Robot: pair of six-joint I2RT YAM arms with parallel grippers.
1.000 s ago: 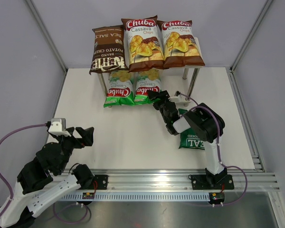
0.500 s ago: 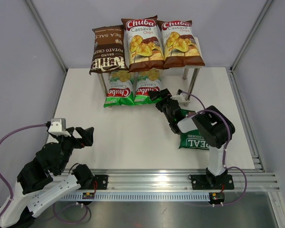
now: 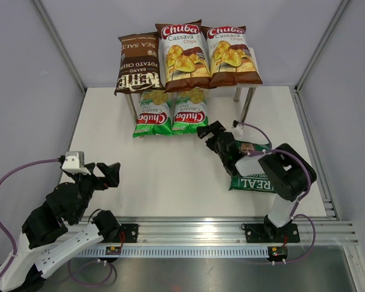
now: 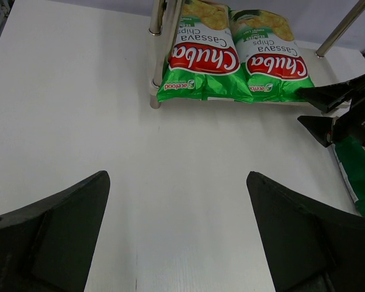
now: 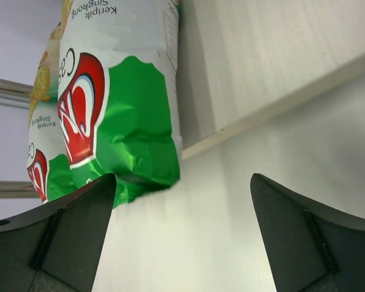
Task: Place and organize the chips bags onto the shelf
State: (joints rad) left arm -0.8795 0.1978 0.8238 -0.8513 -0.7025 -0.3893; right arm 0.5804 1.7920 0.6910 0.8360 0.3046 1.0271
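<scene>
**Right gripper** (image 3: pixel 208 128): jaws fully spread, nothing between them. In the right wrist view the gripper (image 5: pixel 182 177) frames the near right corner of a light green bag (image 5: pixel 128 121) and the bare pale board of the shelf (image 5: pixel 261 55). One fingertip is just beside that bag's corner; whether it touches cannot be told.

**Left gripper** (image 3: pixel 103 173): jaws fully spread, holding nothing, raised over the table (image 3: pixel 158 176) at its near left, well apart from all the bags. In its own view the left gripper (image 4: pixel 176 176) faces the shelf.

**Dark green bag** (image 3: pixel 252 182): glossy, with white "REAL" lettering. It lies flat on the table to the right of the shelf, partly hidden under the right arm. Its long axis runs roughly near to far, and its lettering reads upside down from above. The left wrist view shows only its edge (image 4: pixel 356 164).

**Lower tier**: two light green bags (image 3: pixel 152 115) (image 3: pixel 188 114) lie side by side on the left and middle, long axes near to far. Their green ends overhang the near board edge.

**Top tier**: a dark brown bag (image 3: pixel 137 64) lies at the left with its lettering inverted. Two white-brown bags (image 3: pixel 182 52) (image 3: pixel 231 55) lie beside it with their lettering upright. All three lie flat, long axes near to far, edges touching.
</scene>
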